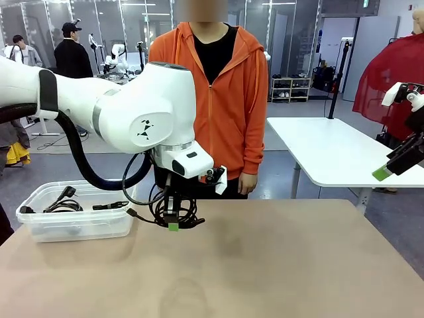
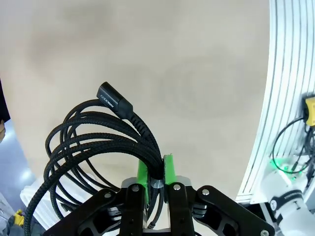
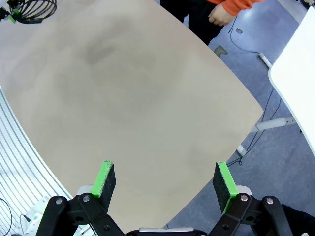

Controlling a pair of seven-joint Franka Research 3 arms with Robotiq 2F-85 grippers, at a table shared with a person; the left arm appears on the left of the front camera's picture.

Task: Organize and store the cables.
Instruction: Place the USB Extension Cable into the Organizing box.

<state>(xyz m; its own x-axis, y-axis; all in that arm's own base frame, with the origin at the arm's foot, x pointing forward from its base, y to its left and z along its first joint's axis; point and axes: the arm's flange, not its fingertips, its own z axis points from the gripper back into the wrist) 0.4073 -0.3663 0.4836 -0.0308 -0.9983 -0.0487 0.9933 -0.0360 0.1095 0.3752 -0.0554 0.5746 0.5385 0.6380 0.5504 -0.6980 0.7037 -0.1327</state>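
Clear plastic forms the one container (image 1: 40,228) on the surface (image 1: 265,265); it is a shallow rectangular bin at the far left edge. Inside it lie black cables (image 1: 65,204), loosely piled, with one chunky plug standing up near the middle and a thinner cord stretching toward the right wall. How many cables are in the bin I cannot tell, because they overlap.

One more coiled cable (image 2: 93,147) is outside the bin. It hangs in the left tool (image 1: 173,226), just to the right of the bin and above the surface. In the left wrist view the two green pads (image 2: 169,169) are pressed together on the bundled part of this braided cord, and its loops spread out to the left, with one small black connector (image 2: 114,100) pointing away.

Two tools are in view. The right tool (image 3: 164,181) is at the far right, well apart from the cables, raised above the near right corner of the surface. Its fingers are spread wide and nothing is between them.

One person in an orange hooded jacket (image 1: 225,99) stands at the far side of the surface.
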